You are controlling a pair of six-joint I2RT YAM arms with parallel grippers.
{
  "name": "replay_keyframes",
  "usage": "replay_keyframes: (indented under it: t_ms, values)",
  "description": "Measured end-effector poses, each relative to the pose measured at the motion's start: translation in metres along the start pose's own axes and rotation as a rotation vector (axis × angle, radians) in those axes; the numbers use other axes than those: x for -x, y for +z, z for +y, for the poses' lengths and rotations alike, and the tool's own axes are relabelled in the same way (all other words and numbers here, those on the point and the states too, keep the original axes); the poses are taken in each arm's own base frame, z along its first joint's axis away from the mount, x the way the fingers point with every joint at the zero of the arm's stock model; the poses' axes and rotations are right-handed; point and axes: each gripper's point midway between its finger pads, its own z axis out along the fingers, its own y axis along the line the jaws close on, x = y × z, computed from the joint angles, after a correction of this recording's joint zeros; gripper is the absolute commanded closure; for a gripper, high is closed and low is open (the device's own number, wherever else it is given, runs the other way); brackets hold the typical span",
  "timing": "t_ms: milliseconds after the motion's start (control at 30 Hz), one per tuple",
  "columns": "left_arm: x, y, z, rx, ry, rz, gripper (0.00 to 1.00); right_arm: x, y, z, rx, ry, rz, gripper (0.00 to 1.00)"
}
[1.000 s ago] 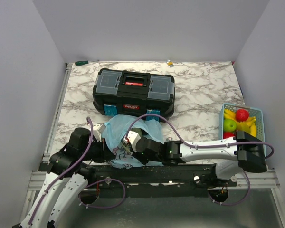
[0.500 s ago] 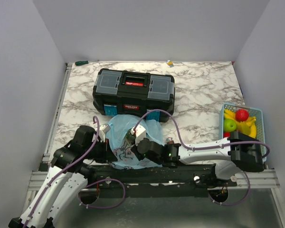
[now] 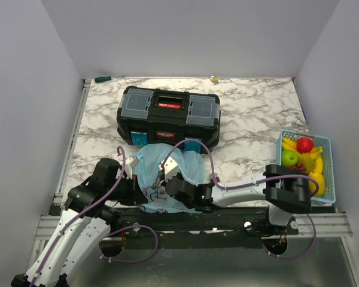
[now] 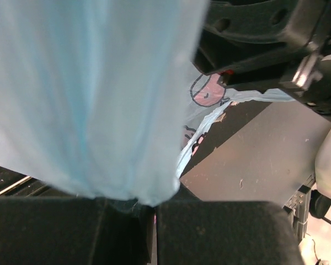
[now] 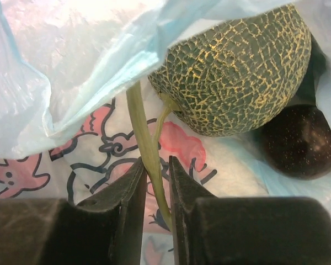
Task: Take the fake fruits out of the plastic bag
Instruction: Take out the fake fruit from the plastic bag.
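at 6 o'clock from the toolbox (image 3: 169, 115) sits the bag (image 3: 148, 162), its film pinched in the left gripper (image 4: 153, 205), apparently to hold the mouth up. inside, the right gripper (image 5: 156, 165) clamps the stem (image 5: 146, 138) of the melon (image 5: 237, 72), seemingly to lift it out.

Your left arm (image 3: 69, 236), right arm (image 3: 245, 188): white links, black joints | purple cables (image 3: 191, 143) looping | fingers (image 5: 60, 232) matte black
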Motion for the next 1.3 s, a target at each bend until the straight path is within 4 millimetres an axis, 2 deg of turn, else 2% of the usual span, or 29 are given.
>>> replay_keyframes:
  t_ms: [133, 200, 400, 667, 1033, 1300]
  values:
    - [0.0, 0.0, 0.0, 0.0, 0.0, 0.0, 1.0, -0.001, 0.005, 0.001, -0.006, -0.045, 0.004, 0.96]
    - [0.0, 0.0, 0.0, 0.0, 0.0, 0.001, 1.0, 0.002, 0.003, 0.001, -0.002, -0.047, -0.003, 0.99]
    - [0.0, -0.001, 0.0, 0.0, -0.001, -0.007, 1.0, 0.019, -0.01, 0.012, 0.102, -0.06, -0.012, 0.99]
    - [0.013, -0.009, 0.004, 0.052, -0.03, -0.111, 1.0, 0.021, -0.032, 0.025, 0.237, -0.104, 0.052, 0.99]
    - [0.024, -0.015, 0.006, 0.08, -0.058, -0.194, 1.0, 0.069, -0.065, 0.038, 0.359, -0.06, -0.002, 0.99]
    - [0.025, -0.014, 0.007, 0.088, -0.073, -0.195, 1.0, 0.099, -0.087, 0.039, 0.41, -0.022, -0.065, 0.99]
